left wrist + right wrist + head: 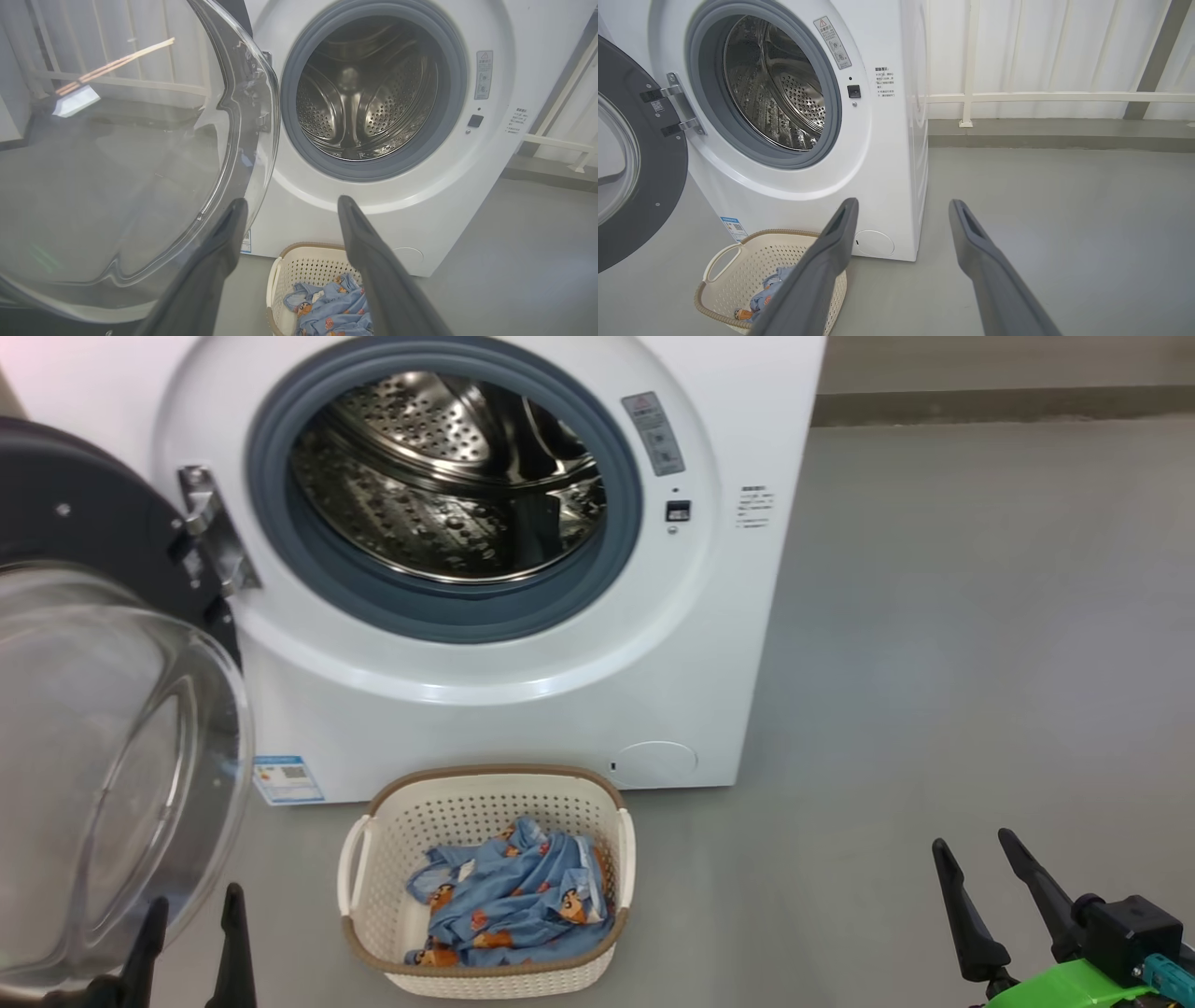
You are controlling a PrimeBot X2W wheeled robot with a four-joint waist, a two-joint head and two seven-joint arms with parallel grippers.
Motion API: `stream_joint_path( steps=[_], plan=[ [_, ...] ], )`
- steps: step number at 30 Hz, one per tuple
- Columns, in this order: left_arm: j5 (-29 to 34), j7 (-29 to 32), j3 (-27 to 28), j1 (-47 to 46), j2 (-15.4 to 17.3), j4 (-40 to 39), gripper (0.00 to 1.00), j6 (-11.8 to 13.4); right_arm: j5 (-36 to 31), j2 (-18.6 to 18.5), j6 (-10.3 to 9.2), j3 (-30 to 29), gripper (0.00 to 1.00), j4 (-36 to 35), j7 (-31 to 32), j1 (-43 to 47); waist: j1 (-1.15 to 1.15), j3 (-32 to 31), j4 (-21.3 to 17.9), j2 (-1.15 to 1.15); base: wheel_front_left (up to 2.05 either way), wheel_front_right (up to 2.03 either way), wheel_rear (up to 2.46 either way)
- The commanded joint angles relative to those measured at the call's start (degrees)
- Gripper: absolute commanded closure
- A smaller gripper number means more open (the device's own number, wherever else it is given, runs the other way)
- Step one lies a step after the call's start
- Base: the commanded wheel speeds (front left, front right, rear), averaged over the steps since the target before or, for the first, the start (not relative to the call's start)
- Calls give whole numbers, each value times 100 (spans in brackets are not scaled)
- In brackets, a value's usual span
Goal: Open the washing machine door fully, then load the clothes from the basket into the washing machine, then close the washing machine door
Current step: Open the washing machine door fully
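The washing machine door (103,728) is cut off left; sticker (288,779) unreadable.

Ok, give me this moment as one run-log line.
door: open wide | drum: empty | clothes: in basket | left end effector: open, by door glass | right end effector: open, empty | loading: not begun

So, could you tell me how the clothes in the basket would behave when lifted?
The clothes lie crumpled in folds, so probably floppy, likely to drape. They look thin, so likely light. Loose ends might catch the basket rim.

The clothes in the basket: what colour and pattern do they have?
The clothes are light blue with small orange-brown figures; head view shows them best.
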Motion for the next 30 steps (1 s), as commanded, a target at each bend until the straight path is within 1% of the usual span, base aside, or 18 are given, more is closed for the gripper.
stream_joint_path(
  steps=[1,10,17,23,30],
  plan=[
    [-43,-81,239,-133,106,-36,0,-26,-4,-74,9,140,0,-168,-67,-180,0,17,-136,0,0,0,0],
    [-43,-154,400,-86,55,241,0,-122,-25,-6,9,73,0,-213,-67,-156,0,44,-455,0,0,0,0],
    [5,-160,471,-29,7,295,0,-179,-26,13,9,34,0,-232,-67,-147,0,40,-571,0,0,0,0],
    [48,-161,522,50,-50,298,0,-215,-24,12,9,-21,0,-220,-67,-145,0,26,-585,0,0,0,0],
    [78,-162,488,76,-92,314,0,-241,-40,52,9,-75,0,-191,-67,-142,0,14,-494,0,0,0,0]
  ],
)
